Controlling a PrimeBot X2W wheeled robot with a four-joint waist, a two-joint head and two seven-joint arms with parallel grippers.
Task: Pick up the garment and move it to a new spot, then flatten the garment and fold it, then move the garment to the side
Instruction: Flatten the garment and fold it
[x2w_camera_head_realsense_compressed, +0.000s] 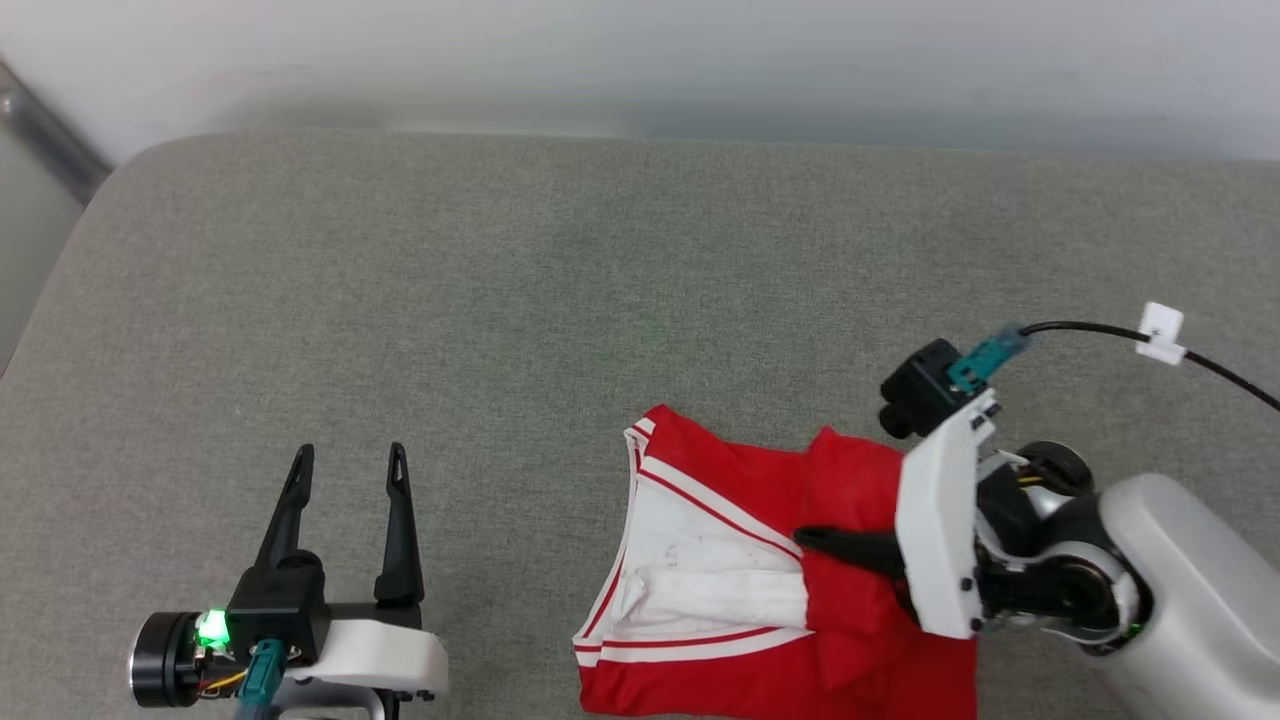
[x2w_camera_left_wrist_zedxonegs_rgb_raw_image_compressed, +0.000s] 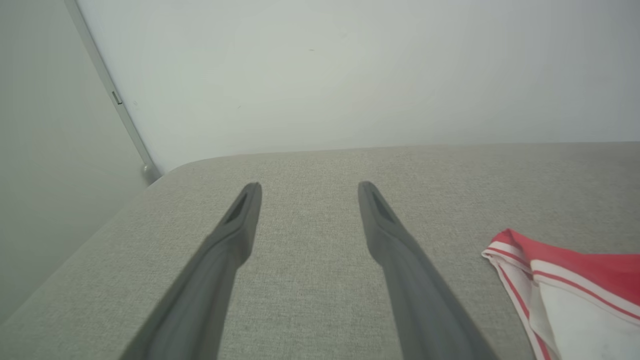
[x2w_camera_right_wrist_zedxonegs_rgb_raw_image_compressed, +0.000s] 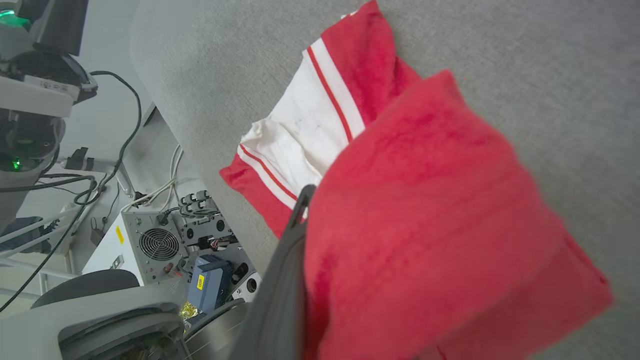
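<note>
The garment (x2w_camera_head_realsense_compressed: 740, 560), red with white striped-trim sleeves, lies bunched at the near right of the grey surface, its lower part running off the head view's bottom edge. My right gripper (x2w_camera_head_realsense_compressed: 815, 540) points left over it and is shut on a fold of the red fabric. In the right wrist view the garment (x2w_camera_right_wrist_zedxonegs_rgb_raw_image_compressed: 430, 210) drapes over one dark finger (x2w_camera_right_wrist_zedxonegs_rgb_raw_image_compressed: 290, 250) and hides the other. My left gripper (x2w_camera_head_realsense_compressed: 348, 462) stands open at the lower left, well clear of the garment. Between its fingers (x2w_camera_left_wrist_zedxonegs_rgb_raw_image_compressed: 235, 235) lies bare surface, and a sleeve edge of the garment (x2w_camera_left_wrist_zedxonegs_rgb_raw_image_compressed: 560, 280) shows at the right.
The grey padded table (x2w_camera_head_realsense_compressed: 500, 300) runs back to a pale wall, with a rounded far left corner. A black cable (x2w_camera_head_realsense_compressed: 1090, 330) with a white tag arcs above my right wrist. Past the table's near edge stand a fan box and wiring (x2w_camera_right_wrist_zedxonegs_rgb_raw_image_compressed: 160, 240).
</note>
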